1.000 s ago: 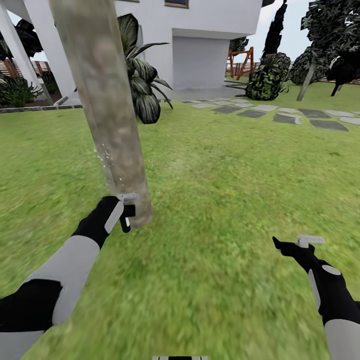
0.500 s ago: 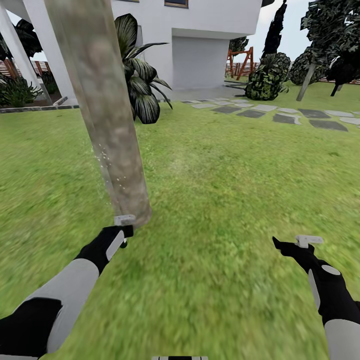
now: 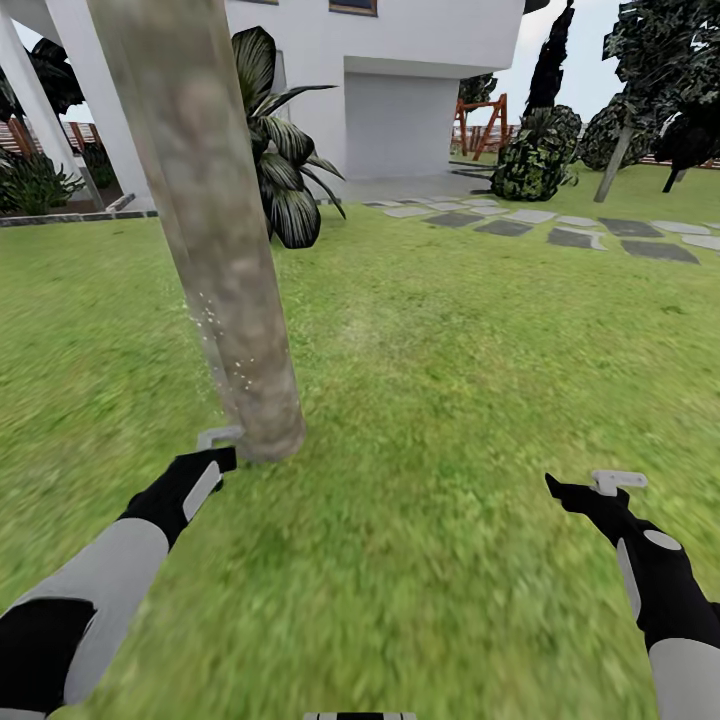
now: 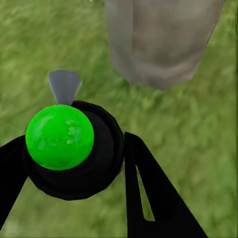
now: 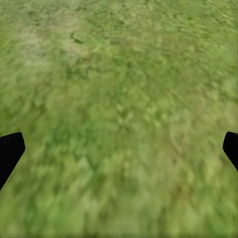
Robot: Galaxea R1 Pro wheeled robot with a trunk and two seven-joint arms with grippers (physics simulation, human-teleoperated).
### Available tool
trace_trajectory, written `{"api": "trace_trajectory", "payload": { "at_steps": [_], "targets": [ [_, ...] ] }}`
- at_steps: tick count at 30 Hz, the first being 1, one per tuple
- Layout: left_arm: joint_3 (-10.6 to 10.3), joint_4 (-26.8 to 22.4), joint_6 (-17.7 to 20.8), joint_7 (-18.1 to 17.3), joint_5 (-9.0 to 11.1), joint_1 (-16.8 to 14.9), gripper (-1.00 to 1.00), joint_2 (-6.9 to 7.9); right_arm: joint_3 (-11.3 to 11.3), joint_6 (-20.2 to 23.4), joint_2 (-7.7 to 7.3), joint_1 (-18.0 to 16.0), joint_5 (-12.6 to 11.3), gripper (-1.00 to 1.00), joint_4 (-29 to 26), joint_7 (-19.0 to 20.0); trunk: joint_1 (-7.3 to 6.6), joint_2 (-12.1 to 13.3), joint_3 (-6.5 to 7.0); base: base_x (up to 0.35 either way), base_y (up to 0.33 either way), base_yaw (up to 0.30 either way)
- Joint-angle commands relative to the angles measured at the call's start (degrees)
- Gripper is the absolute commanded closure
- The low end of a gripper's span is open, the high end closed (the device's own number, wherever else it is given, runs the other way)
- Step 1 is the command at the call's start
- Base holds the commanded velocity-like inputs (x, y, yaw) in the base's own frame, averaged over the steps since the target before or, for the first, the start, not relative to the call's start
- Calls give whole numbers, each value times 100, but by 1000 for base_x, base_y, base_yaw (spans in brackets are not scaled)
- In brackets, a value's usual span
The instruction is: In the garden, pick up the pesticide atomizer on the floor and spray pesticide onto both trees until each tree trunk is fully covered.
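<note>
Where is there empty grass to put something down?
Between the tree trunk and the right hand lies open lawn, up to the stepping stones. It is crowded at the trunk's base, where the left hand holds the atomizer.

atomizer (image 4: pixel 69 148): in left pincer (image 4: pixel 74 163) | trunk (image 3: pixel 215 250): white-speckled, leaning

Behind the lawn, a white house (image 3: pixel 400 70). Near its wall, a broad-leaved dark plant (image 3: pixel 285 160). Farther right, grey stepping stones (image 3: pixel 570 230), a rounded bush (image 3: pixel 535 155), an orange wooden frame (image 3: pixel 485 125).
</note>
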Motion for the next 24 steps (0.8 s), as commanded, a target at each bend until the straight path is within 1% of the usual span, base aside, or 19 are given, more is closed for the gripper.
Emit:
{"api": "trace_trajectory", "payload": {
  "at_steps": [1,2,3,4,6,7,8,10,11,12,13,15,16,18,20,21,24],
  "targets": [
    [-11,33,-204,6,-1,1,100,-25,2,-2,-1,0,0,-100,0,0,0,0,0,0,0,0],
    [-10,44,-278,8,-1,2,100,-45,2,-2,-1,0,0,-100,0,0,0,0,0,0,0,0],
    [-9,50,-316,9,8,2,100,-96,0,-3,-1,0,0,-100,0,0,0,0,0,0,0,0],
    [-11,53,-335,10,4,2,100,-202,-2,-3,2,0,0,-100,0,0,0,0,0,0,0,0],
    [-28,50,-338,10,-5,2,100,-457,-3,-4,0,0,0,-100,0,0,0,0,0,0,0,0],
    [-27,49,-336,8,-2,2,100,-510,-3,-1,0,0,0,-100,0,0,0,0,0,0,0,0],
    [-27,31,-321,4,3,2,100,-532,-3,-2,0,0,0,-100,0,0,0,0,0,0,0,0],
    [-33,-27,-285,-10,7,-24,100,-538,-3,-3,-1,0,0,-100,0,0,0,0,0,0,0,0],
    [-30,-78,-86,-17,8,-71,100,-522,-3,-3,-1,0,0,-100,-5,0,0,0,0,0,0,0],
    [-28,-217,199,-15,7,-85,100,-508,-3,-2,-1,0,0,-100,-2,0,0,0,0,0,0,0],
    [-21,-945,838,4,1,-110,100,-513,-7,2,-1,0,0,-100,-8,0,0,0,0,0,0,0],
    [-16,-1599,1518,189,6,-201,100,-544,-11,3,-1,0,0,-100,-9,0,0,0,0,0,0,0],
    [-14,-2009,1905,330,8,-255,100,-549,-12,4,-1,0,0,-100,-9,0,0,0,0,0,0,0],
    [-11,-2342,2228,392,12,-383,100,-525,-12,4,-1,0,0,-100,-9,0,0,0,0,0,0,0],
    [4,-2461,2619,409,40,-561,100,-497,-12,5,-1,0,0,-100,-9,0,0,0,0,0,0,0],
    [24,-2494,2872,413,51,-728,100,-490,-12,3,-1,0,0,-100,-9,0,0,0,0,0,0,0],
    [34,-2509,3014,419,55,-997,100,-473,-12,3,-1,0,0,-100,-1,0,0,0,0,0,0,0]
  ]
}}
